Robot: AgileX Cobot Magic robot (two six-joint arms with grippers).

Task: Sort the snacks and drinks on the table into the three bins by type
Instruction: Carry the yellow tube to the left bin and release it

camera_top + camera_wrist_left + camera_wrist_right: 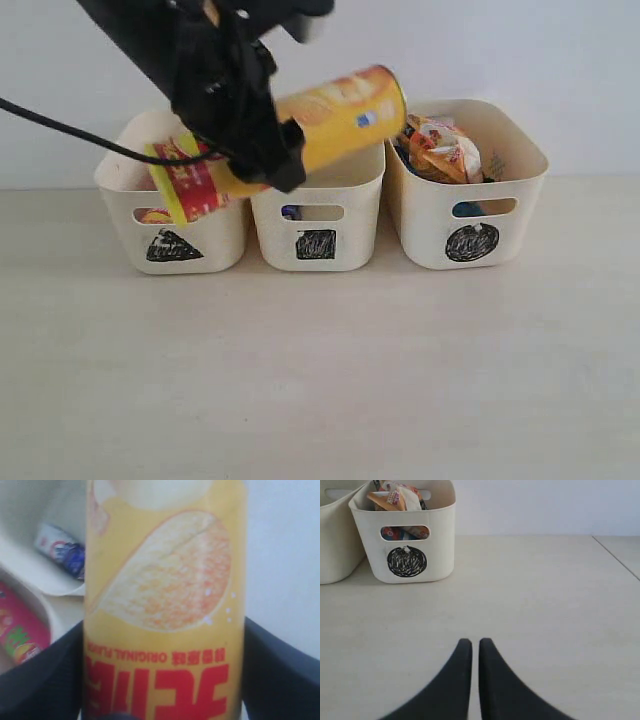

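Your left jaws were clamped across the yellow chip tube (340, 120) near its red-banded end, spread wide to the tube's width with one dark finger (40, 680) pressed on each side. You carried the tube in the air, tilted: the red-banded end hung low over the triangle bin (225, 250), while the other end rose across the square bin (350, 245) toward the circle bin (520, 200). This tilt probably served to feed the long tube in end first, since it would not lie flat across the bin opening. The triangle bin was the likely target, because the pink chip tube (17, 630) already lay in it. The white carton with blue print (62, 552) sat in the square bin; the dark purple carton could not be made out with certainty. The orange bag (440, 150) stood crumpled in the circle bin, so each bin held one type. Your right jaws were clenched tip to tip on nothing, poised high over the bare surface (320, 380), well apart from the circle bin and out of the left arm's way. No snack or drink remained on the surface in these views, so the yellow tube appeared to be the last item.
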